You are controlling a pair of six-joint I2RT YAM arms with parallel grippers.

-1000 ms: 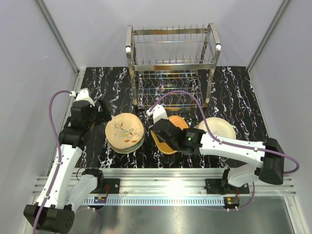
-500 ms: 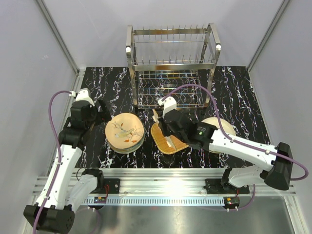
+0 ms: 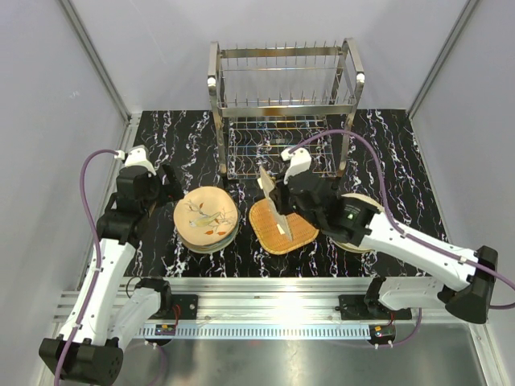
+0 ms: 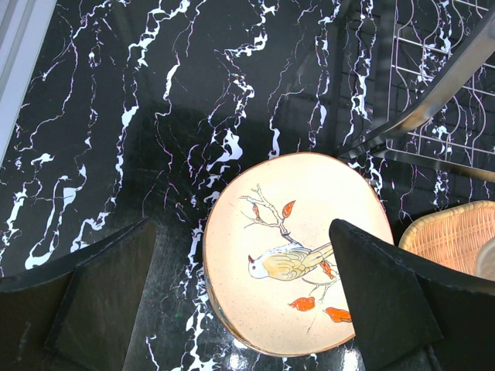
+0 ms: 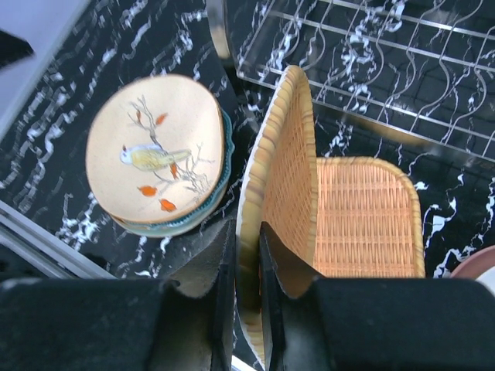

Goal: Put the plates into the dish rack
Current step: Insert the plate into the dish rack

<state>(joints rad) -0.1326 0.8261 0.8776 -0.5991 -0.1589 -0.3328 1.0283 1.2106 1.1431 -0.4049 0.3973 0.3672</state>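
The right gripper (image 5: pixel 246 239) clamped the rim of 1 orange woven squarish plate (image 5: pixel 282 170), on edge over a flat woven plate (image 5: pixel 363 216), short of the tall steel wire dish rack (image 3: pixel 214 88). It looked light, stiff, grippy; a rim pinch suited. The left gripper (image 4: pixel 247 294) gaped over the cream bird-print plate (image 4: pixel 298 247).

No writing, number or brand can be read anywhere. The cream plate (image 4: pixel 298 255) bears only a bird-and-branch picture (no lettering), and marks on the small boards (image 3: pixel 166 329) by the tabletop's near edge are too tiny to read.
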